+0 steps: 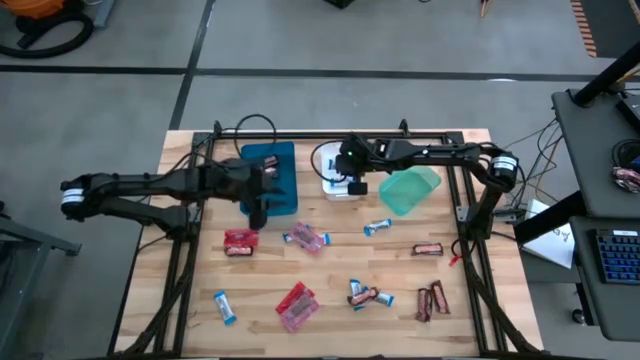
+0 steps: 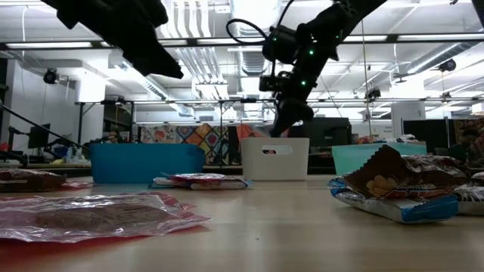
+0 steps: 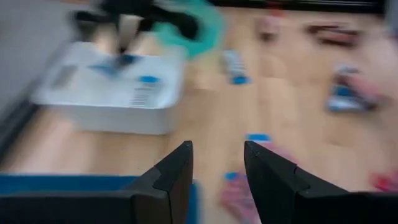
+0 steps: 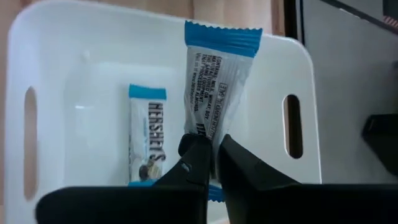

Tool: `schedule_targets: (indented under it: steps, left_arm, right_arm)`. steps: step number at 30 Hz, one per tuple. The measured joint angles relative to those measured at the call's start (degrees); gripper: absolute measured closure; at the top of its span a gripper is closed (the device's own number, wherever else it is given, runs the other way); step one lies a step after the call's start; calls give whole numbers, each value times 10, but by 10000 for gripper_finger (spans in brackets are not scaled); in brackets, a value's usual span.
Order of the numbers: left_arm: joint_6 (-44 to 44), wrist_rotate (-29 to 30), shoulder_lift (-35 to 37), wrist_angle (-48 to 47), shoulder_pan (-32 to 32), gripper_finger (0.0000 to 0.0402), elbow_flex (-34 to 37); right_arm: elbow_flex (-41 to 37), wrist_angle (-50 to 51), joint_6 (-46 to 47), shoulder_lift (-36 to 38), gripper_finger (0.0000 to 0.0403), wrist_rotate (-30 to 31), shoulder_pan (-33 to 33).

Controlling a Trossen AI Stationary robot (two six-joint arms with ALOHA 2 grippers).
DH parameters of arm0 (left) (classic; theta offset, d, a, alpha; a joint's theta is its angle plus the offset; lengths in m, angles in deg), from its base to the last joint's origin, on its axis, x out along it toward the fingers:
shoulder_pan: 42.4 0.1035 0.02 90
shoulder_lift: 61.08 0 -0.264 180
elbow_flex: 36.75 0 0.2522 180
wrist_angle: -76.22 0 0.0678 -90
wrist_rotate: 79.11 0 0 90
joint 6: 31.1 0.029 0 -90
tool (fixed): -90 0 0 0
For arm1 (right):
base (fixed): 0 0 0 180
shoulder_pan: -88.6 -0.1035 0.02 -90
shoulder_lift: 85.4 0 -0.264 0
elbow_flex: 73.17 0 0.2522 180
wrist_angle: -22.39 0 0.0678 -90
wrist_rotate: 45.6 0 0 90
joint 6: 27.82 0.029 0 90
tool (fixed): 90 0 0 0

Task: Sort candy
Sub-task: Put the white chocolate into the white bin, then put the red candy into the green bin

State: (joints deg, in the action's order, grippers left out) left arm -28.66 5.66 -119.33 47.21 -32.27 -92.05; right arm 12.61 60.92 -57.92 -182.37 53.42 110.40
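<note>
My right gripper [image 4: 211, 146] hovers over the white tray [image 1: 333, 172], shut on a blue-and-white candy bar [image 4: 219, 74]. A second blue-and-white bar [image 4: 148, 140] lies flat on the tray's floor. My left gripper [image 3: 217, 149] stands open with nothing between its fingers, above the near edge of the blue tray [image 1: 272, 172]. Loose candy lies on the wooden table: red packets [image 1: 241, 242] [image 1: 297, 305], blue-and-white bars [image 1: 377, 227] [image 1: 224, 307] and dark brown bars [image 1: 428, 249] [image 1: 432, 300]. My right gripper pinches the bar's near end [image 4: 208, 127] between its two fingers, which slant down from the table's right side and lie along the bar. The bar juts out past the fingertips over the tray's inside. Whether its far end [image 4: 222, 36] touches the tray, I cannot tell.
A green tray [image 1: 410, 190] sits to the right of the white one, tilted. A black frame [image 1: 470, 190] runs round the table's far and side edges. More candy [image 1: 307, 237] [image 1: 362, 295] lies mid-table. Bare wood shows at the near left.
</note>
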Motion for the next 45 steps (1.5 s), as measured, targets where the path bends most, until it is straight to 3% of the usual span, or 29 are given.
schedule_targets:
  steps: [4, 13, 17, 26, 38, 45]
  left_arm:
    - [0, -43, -10, -4, -1, 274, 0]
    - [0, -42, -14, -8, -5, 274, 0]
    - [0, -2, -14, -8, -16, 274, 0]
    - [1, 83, -14, -7, -94, 274, 0]
    - [-5, 204, -15, 1, -217, 274, 2]
    - [11, 212, -60, 120, -244, 274, 28]
  right_arm:
    - [12, 3, 17, -3, 341, 0, 2]
    - [17, 17, 39, 11, 250, 1, 3]
    - [17, 36, 66, 37, 230, 0, 2]
    - [17, 143, 182, 123, 235, -34, -41]
    - [-15, 170, 299, 202, 245, -45, -184]
    - [-54, 165, 379, 228, 245, 9, -275]
